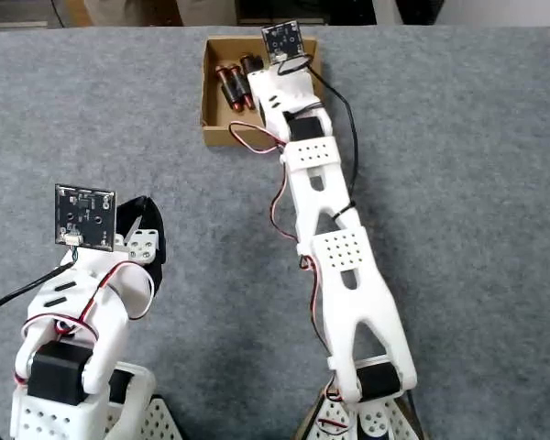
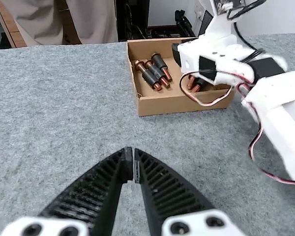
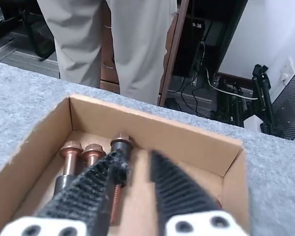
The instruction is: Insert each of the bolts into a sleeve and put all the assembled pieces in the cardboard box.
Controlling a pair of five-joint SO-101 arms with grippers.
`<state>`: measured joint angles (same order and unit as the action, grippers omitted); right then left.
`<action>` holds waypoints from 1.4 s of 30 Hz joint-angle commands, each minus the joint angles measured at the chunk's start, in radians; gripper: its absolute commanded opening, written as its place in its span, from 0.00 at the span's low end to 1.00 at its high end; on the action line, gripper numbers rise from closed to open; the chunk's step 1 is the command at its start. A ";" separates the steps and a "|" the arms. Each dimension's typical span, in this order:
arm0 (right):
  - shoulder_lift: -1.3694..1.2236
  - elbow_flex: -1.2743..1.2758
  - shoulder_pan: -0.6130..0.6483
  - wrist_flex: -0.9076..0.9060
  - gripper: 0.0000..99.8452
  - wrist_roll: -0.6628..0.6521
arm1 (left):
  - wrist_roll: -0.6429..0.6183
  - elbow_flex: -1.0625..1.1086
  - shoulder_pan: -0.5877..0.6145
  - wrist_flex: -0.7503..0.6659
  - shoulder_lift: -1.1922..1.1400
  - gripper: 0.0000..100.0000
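With my right pincer (image 3: pixel 135 169) closing over the cardboard box (image 3: pixel 177 137) and left pincer (image 2: pixel 132 164) clenched empty, I judge the drop-off done; next, lift clear.

The high view looks straight down, with the cardboard box (image 1: pixel 205 92) toward the far end. The left wrist view faces that box from well back and low, while the right wrist view peers into it from close above. All 3 share it.

R arm (image 1: pixel 348 257) over cardboard box (image 1: pixel 208 92) w/ bolts (image 1: pixel 231 84)
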<state>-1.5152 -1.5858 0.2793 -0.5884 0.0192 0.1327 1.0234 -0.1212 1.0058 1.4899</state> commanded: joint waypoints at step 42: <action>0.423 -0.091 0.012 -1.171 0.00 0.167 | -0.003 0.034 0.104 -0.021 0.007 0.02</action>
<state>-1.1730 -1.6180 0.2793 -1.7116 0.1803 0.1327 1.0633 -0.0307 1.0058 1.4899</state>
